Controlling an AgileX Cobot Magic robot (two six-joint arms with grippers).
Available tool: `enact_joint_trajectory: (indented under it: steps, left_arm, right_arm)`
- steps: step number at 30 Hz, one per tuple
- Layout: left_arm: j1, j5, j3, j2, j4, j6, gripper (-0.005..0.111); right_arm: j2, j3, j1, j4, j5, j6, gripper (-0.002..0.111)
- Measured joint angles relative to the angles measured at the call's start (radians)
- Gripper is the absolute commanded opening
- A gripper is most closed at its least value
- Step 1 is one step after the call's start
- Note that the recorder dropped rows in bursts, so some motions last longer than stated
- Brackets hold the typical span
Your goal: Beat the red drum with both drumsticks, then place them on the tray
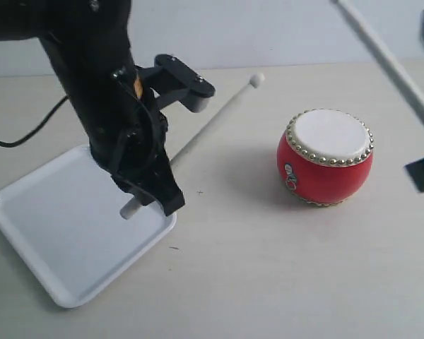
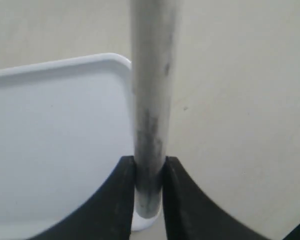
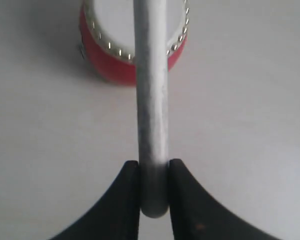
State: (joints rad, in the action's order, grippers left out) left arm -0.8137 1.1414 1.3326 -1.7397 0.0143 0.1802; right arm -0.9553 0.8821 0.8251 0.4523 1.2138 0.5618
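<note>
Bench (image 1: pixel 268 268): pale, matte surface that carries the tray and the drum.
Tray (image 1: pixel 63 240): white, with rounded corners, it lies flat on the near left of the bench, one corner towards the camera. In the left wrist view its rim (image 2: pixel 65 62) curves away just beside the stick.
Left gripper (image 1: pixel 154 199): it hangs over the tray's right-hand edge on a black arm. The jaws are clenched on the butt of one drumstick, and in the left wrist view (image 2: pixel 150 164) both black fingers press against the shaft.
Left drumstick (image 1: pixel 208 127): off-white, it slants from the jaws away over the bench towards the far right, with its small rounded tip well clear of the drum. The butt pokes out just past the jaws, above the tray's edge; it does not touch the tray. Close up, the shaft (image 2: pixel 151 100) is smudged grey.
Red drum (image 1: pixel 325 159): it stands upright on the bench right of centre, well apart from the tray, with its off-white skin up, a ring of gold studs and a small figure sticker on the side. Nothing touches it.
Right gripper (image 3: pixel 154 167): the jaws are clamped on the butt of the second drumstick.
Right drumstick (image 3: pixel 152 100): it points across the drum (image 3: pixel 105 67) below. In the exterior view it is a blurred pale bar (image 1: pixel 389 63) high at the far right, lifted off the drum.
</note>
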Motion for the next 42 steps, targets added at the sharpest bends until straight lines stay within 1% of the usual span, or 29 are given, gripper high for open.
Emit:
enact_joint_trajectory:
  steps: [4, 5, 6, 10, 13, 20, 24, 26, 29, 30, 31, 32, 35, 37, 40, 42]
  left_arm:
    - [-0.035, 0.021, 0.069, -0.111, -0.004, 0.017, 0.000]
    - [-0.048, 0.033, 0.094, -0.151, -0.004, 0.022, 0.000]
    - [-0.067, 0.058, 0.149, -0.208, -0.004, 0.029, 0.000]
    - [-0.106, 0.071, 0.292, -0.357, -0.004, 0.041, 0.000]
    - [-0.108, 0.071, 0.362, -0.424, -0.004, 0.030, 0.000]
    - [-0.093, 0.073, 0.395, -0.407, 0.005, 0.022, 0.000]
    - [-0.081, 0.073, 0.396, -0.386, 0.019, 0.013, 0.000]
    - [-0.069, 0.073, 0.378, -0.347, 0.019, 0.006, 0.000]
    - [-0.033, 0.069, 0.304, -0.232, -0.005, -0.018, 0.000]
    - [-0.010, 0.062, 0.267, -0.177, -0.014, -0.027, 0.000]
    - [0.019, 0.043, 0.196, -0.114, -0.021, -0.038, 0.000]
    - [0.052, 0.023, 0.142, -0.047, -0.026, -0.046, 0.000]
    - [0.158, -0.074, -0.095, 0.156, -0.038, -0.074, 0.000]
    - [0.247, -0.138, -0.253, 0.314, -0.045, -0.091, 0.000]
    - [0.370, -0.180, -0.429, 0.513, -0.087, -0.095, 0.000]
    - [0.431, -0.190, -0.516, 0.623, -0.134, -0.088, 0.000]
  right_arm:
    - [0.146, 0.017, 0.000, -0.001, 0.004, 0.025, 0.000]
    - [0.171, 0.017, 0.000, -0.006, 0.007, 0.026, 0.000]
    - [0.200, 0.017, 0.000, -0.022, 0.009, 0.029, 0.000]
    - [0.217, 0.017, 0.000, -0.041, 0.011, 0.033, 0.000]
    - [0.219, 0.017, 0.000, -0.041, 0.011, 0.033, 0.000]
    - [0.219, 0.017, 0.000, -0.050, 0.011, 0.018, 0.000]
    - [0.219, 0.017, 0.000, -0.050, 0.011, 0.017, 0.000]
    - [0.208, 0.017, 0.000, -0.061, 0.011, 0.002, 0.000]
    - [0.159, 0.017, 0.000, -0.108, 0.013, -0.037, 0.000]
    - [0.138, 0.017, 0.000, -0.125, 0.013, -0.049, 0.000]
    - [0.107, 0.017, 0.000, -0.149, 0.013, -0.063, 0.000]
    - [0.087, 0.017, 0.000, -0.162, 0.009, -0.070, 0.000]
    - [0.013, 0.017, 0.000, -0.203, -0.043, -0.101, 0.000]
    - [-0.036, 0.017, 0.000, -0.245, -0.105, -0.141, 0.000]
    - [-0.135, 0.027, 0.000, -0.352, -0.186, -0.248, 0.000]
    - [-0.251, 0.057, 0.000, -0.452, -0.215, -0.349, 0.000]
